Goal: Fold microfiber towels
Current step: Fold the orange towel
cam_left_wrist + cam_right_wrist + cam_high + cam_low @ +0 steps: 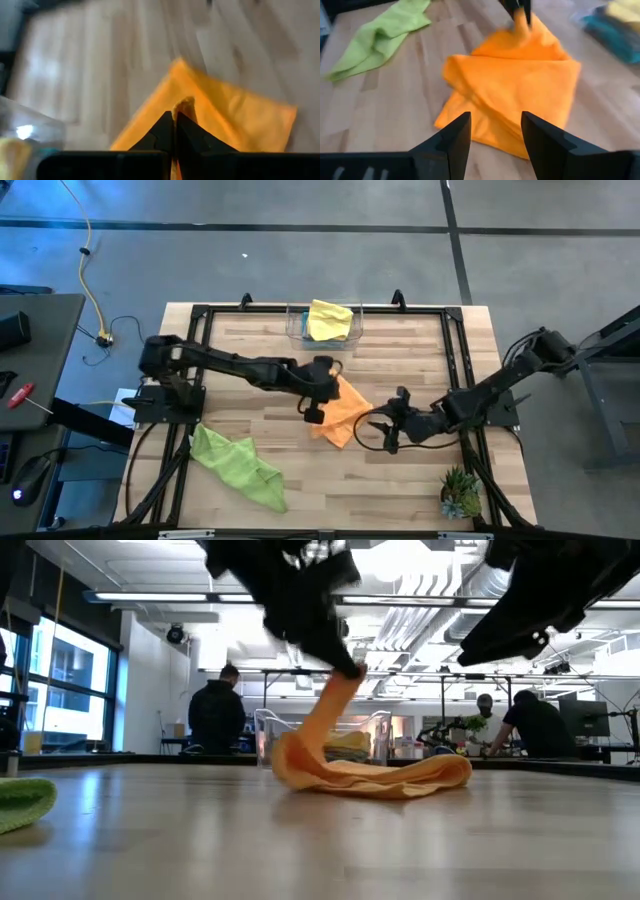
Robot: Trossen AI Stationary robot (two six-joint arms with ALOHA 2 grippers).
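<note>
The orange towel [342, 414] lies crumpled at the table's middle, one part lifted. My left gripper [318, 402] is shut on that lifted part, above the table. My right gripper [495, 131] is open and empty, just right of the towel. The lime green towel [236, 464] lies crumpled near the front left. The yellow towel [329, 319] lies in the clear bin [296, 330] at the far edge, with a teal blue towel [607, 27] beside it. The grey towel is out of view. My left gripper pinches a raised peak of the orange towel [184, 105] between its two fingers, coming from above. That part stands up as a taut strip [335, 705] below the fingers; the rest [400, 778] lies bunched on the table.
A small green spiky plant [461, 492] stands at the front right corner. A black frame [199, 320] runs around the table's edges. People stand in the room beyond the table. Bare wood lies between the two towels.
</note>
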